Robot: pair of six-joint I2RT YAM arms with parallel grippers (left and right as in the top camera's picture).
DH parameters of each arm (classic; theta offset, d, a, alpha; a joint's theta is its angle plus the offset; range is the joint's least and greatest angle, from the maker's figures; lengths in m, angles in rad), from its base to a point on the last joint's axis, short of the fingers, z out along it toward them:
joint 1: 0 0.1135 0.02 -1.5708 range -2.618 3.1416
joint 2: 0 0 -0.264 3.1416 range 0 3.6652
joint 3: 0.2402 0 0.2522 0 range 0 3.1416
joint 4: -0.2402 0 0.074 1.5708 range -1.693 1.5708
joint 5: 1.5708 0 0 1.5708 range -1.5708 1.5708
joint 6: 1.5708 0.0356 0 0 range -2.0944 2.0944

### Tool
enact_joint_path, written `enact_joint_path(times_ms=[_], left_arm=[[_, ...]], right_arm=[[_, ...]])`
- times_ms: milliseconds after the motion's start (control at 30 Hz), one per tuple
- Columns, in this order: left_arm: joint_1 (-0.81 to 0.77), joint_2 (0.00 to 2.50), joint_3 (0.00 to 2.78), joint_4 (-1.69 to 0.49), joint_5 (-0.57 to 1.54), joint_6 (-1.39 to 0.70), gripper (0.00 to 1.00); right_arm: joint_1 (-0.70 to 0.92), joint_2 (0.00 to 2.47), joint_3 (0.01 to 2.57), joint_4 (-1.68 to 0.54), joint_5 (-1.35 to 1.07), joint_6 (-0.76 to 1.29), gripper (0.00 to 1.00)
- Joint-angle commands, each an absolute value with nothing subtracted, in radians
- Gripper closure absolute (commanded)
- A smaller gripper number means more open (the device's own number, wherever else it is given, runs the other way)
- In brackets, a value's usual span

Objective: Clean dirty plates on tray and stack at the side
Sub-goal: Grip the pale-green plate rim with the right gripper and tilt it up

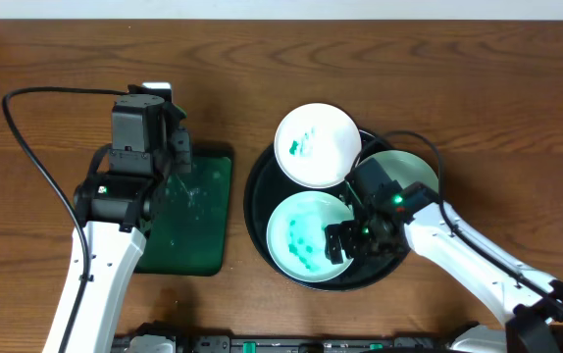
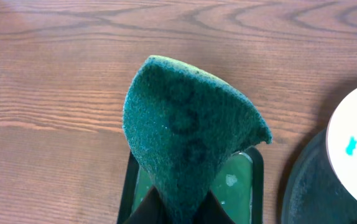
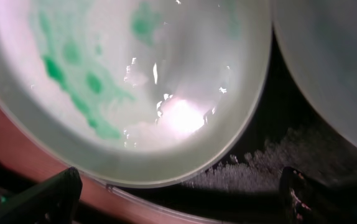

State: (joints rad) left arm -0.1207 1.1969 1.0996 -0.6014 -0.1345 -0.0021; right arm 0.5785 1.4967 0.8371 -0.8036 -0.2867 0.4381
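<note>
Glossy wet plate (image 3: 166, 93), rough fibrous sponge (image 2: 191, 137), wood-grain table (image 2: 54, 62)

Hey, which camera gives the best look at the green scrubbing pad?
The left wrist view: the green scrubbing pad is in the middle of the frame, pinched in the left gripper. Overhead, that gripper mostly hides it above the green tray. The right wrist view misses it entirely.

You are looking down at a brown wood-grain surface (image 1: 458, 69) that is carrying two trays side by side. A dark green rectangular tray (image 1: 198, 230) is lying flat left of centre. A large round black tray (image 1: 255, 201) is sitting just beside it to the right, with a thin strip of bare wood showing between them. A black cable (image 1: 36, 147) is curving over the wood at the left.
</note>
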Motion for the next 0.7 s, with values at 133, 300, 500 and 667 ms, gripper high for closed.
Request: enact_joint_path(times_ms=[133, 300, 500, 667], left_arm=[[-0.123, 1.197, 1.094, -0.602, -0.147, 0.007, 0.93], [-0.123, 1.197, 1.094, -0.619, -0.147, 0.007, 0.92], [-0.123, 1.197, 1.094, -0.624, -0.147, 0.007, 0.93], [-0.123, 1.197, 1.094, -0.624, -0.147, 0.007, 0.93]], right_arm=[[0.584, 1.499, 0.767, -0.653, -0.319, 0.649, 0.44], [0.584, 1.499, 0.762, -0.620, -0.257, 0.776, 0.53], [0.585, 1.499, 0.748, -0.620, -0.227, 0.849, 0.44], [0.584, 1.499, 0.698, -0.602, -0.206, 0.936, 0.50]])
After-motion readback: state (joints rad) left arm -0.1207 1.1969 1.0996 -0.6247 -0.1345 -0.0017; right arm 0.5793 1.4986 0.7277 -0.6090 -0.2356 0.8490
